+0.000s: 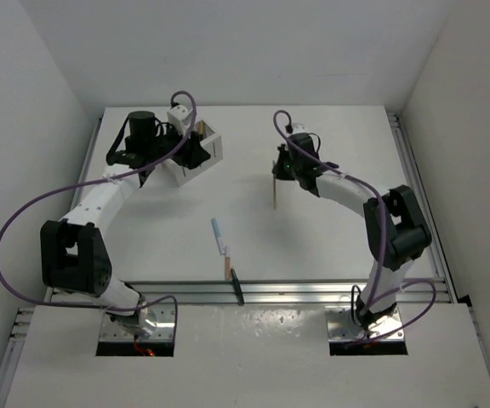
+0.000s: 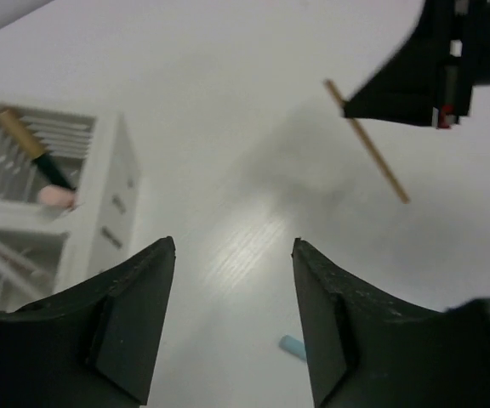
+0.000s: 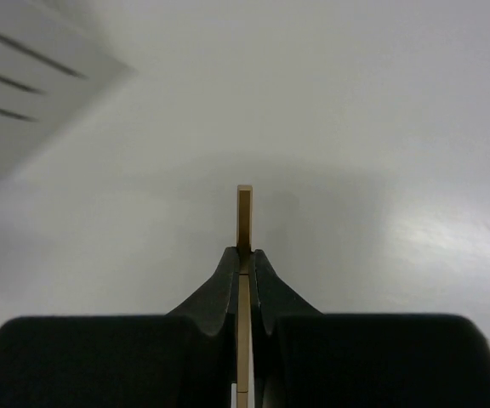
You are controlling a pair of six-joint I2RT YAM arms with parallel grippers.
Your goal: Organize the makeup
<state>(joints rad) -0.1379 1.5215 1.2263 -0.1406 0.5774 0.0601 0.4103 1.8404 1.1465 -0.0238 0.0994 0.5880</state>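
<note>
My right gripper [image 3: 243, 253] is shut on a tan makeup stick [image 3: 244, 212] and holds it above the table, right of centre in the top view [image 1: 275, 192]. The stick also shows in the left wrist view [image 2: 368, 144]. My left gripper [image 2: 232, 246] is open and empty, hovering beside the white slotted box [image 1: 202, 153]. The box [image 2: 113, 195] holds a few sticks, one tan and black with a pink tip [image 2: 37, 153]. On the table lie a pale blue stick [image 1: 218, 231], a peach stick [image 1: 225, 265] and a black stick [image 1: 237, 287].
The metal rail [image 1: 313, 291] runs along the table's near edge, with the black stick lying across it. The box's slotted wall shows blurred at the upper left of the right wrist view [image 3: 32, 85]. White walls enclose the table.
</note>
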